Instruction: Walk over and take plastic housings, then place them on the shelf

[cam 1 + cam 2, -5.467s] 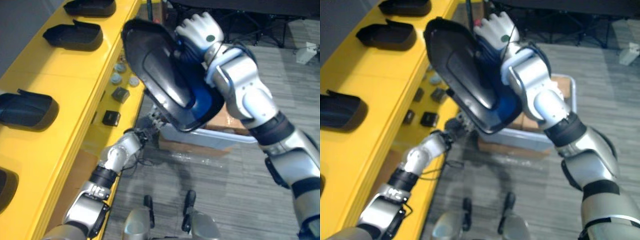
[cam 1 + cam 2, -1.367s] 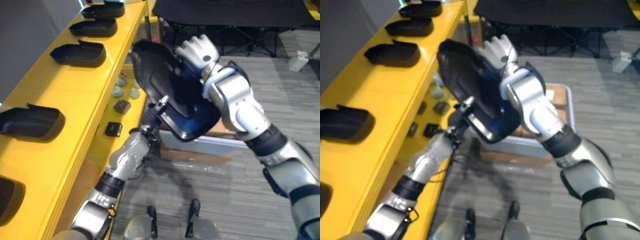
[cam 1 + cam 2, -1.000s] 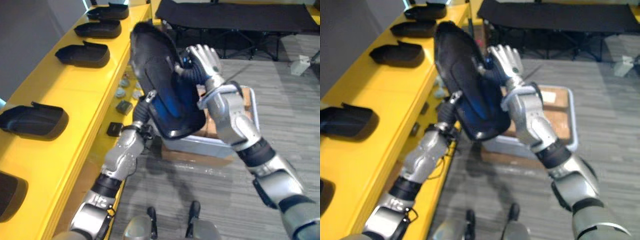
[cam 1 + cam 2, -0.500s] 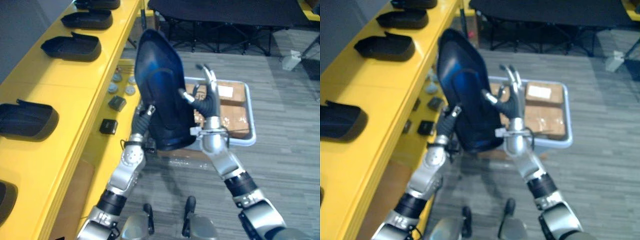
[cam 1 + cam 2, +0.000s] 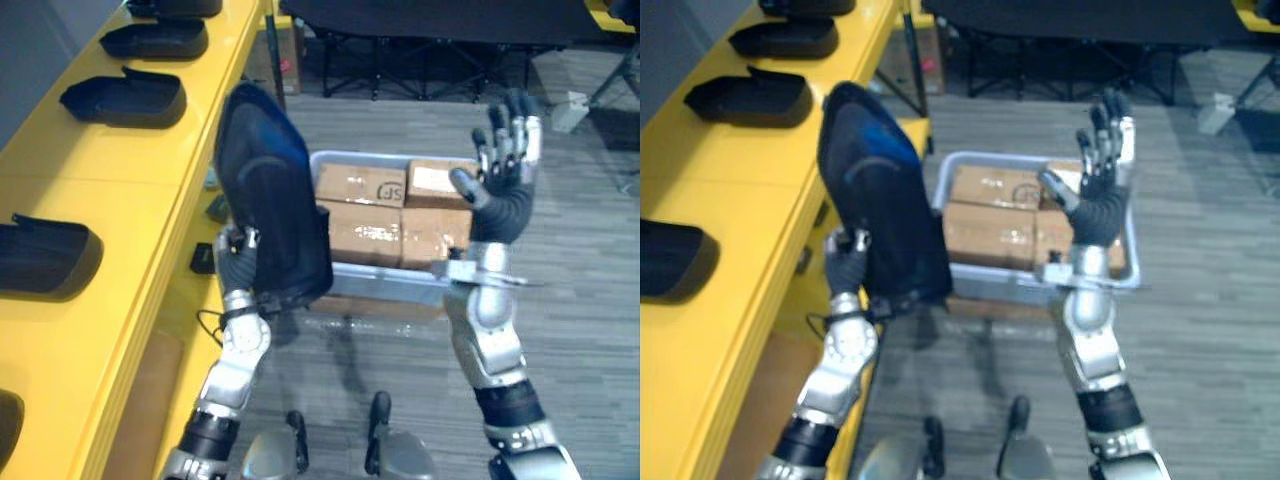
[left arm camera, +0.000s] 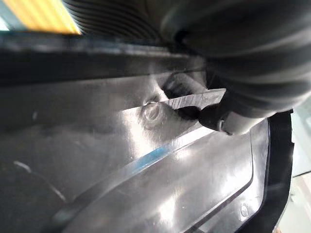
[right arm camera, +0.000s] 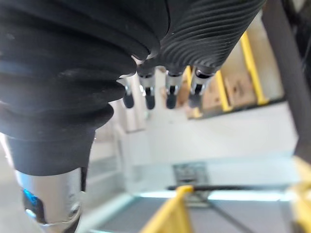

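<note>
Left eye view: left hand [image 5: 237, 265] grips the upright black housing [image 5: 270, 210]; right hand [image 5: 500, 190] raised, fingers spread.

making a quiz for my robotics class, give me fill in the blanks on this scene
The hand gripping the plastic housing is the robot's ____ one.
The right hand is raised and ____, holding nothing.
The grey bin holds cardboard ____.
The shelf bearing other housings is coloured ____.
Missing words: left; open; boxes; yellow.
</note>
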{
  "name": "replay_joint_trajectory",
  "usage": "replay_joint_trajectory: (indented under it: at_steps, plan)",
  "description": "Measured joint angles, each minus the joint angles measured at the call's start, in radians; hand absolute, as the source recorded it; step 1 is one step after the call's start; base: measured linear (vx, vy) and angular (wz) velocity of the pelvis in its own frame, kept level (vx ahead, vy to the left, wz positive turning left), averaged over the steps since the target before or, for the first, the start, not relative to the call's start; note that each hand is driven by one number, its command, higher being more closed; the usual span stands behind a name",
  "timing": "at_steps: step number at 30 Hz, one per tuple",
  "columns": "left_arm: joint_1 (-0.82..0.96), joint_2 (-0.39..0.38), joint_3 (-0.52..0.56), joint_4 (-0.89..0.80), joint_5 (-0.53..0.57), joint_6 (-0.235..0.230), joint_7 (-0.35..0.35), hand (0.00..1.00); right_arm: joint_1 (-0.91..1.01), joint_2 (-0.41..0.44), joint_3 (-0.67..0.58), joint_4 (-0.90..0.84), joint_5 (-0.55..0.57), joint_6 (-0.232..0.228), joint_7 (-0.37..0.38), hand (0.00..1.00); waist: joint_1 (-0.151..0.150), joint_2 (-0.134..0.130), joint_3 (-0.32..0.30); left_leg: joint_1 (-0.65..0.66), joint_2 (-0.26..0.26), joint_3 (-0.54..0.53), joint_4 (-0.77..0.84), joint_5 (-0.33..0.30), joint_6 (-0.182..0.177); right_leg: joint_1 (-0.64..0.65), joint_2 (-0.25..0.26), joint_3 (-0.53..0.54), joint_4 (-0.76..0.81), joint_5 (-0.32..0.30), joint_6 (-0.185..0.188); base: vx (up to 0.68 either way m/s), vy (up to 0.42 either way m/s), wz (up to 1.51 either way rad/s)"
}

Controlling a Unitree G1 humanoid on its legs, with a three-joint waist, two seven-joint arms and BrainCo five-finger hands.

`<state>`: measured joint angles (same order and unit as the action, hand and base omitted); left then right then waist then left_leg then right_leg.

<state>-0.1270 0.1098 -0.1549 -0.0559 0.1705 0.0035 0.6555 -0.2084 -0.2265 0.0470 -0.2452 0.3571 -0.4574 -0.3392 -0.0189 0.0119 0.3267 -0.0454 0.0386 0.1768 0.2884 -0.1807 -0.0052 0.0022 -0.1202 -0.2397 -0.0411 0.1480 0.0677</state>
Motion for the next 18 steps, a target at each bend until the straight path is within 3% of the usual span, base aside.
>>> replay_joint_trajectory:
  at_steps: [4,6,7,9,14,18]
  plan:
    - [0.083,-0.003,0.028,-0.024,-0.051,-0.106,0.004,1.0,0.226,0.039,-0.113,0.008,0.066,0.004,-0.013,0.0,-0.012,0.0,0.0,0.008,0.003,0.019,-0.003,-0.008,-0.001,-0.002,0.001,0.016,-0.003,-0.008,-0.006,-0.04,0.018,-0.15]
    - [0.157,-0.019,0.036,-0.094,-0.127,-0.199,-0.004,1.0,0.371,0.091,-0.136,0.064,0.152,0.005,0.022,0.0,-0.039,0.0,0.0,0.01,0.007,0.03,-0.005,-0.017,-0.002,-0.003,0.001,0.026,-0.006,-0.014,-0.005,-0.02,0.03,-0.18]
    - [0.172,-0.026,0.035,-0.114,-0.133,-0.221,-0.006,1.0,0.405,0.104,-0.141,0.083,0.175,0.006,0.039,0.0,-0.047,0.0,0.0,0.011,0.007,0.03,-0.006,-0.017,-0.003,-0.004,0.001,0.026,-0.006,-0.015,-0.005,-0.01,0.014,-0.08]
    - [0.216,-0.047,0.025,-0.171,-0.163,-0.314,-0.037,1.0,0.509,0.141,-0.161,0.156,0.283,0.007,0.103,0.0,-0.052,0.001,0.0,0.015,0.01,0.054,-0.014,-0.02,-0.004,-0.018,0.004,0.051,-0.004,-0.016,-0.004,-0.02,0.006,-0.25]
    - [0.226,-0.04,0.043,-0.178,-0.174,-0.412,-0.071,1.0,0.557,0.148,-0.249,0.231,0.339,0.003,0.225,0.0,-0.071,0.002,0.001,0.025,0.016,0.081,-0.018,-0.022,-0.006,-0.037,0.009,0.079,0.015,-0.015,-0.003,-0.03,-0.003,-0.17]
    - [0.211,-0.037,0.1,-0.178,-0.217,-0.437,-0.068,1.0,0.516,0.141,-0.262,0.251,0.337,0.0,0.307,0.0,-0.075,0.0,0.018,0.008,0.016,0.084,-0.016,-0.022,-0.006,-0.055,0.009,0.085,0.016,-0.017,-0.005,-0.08,-0.021,-0.08]
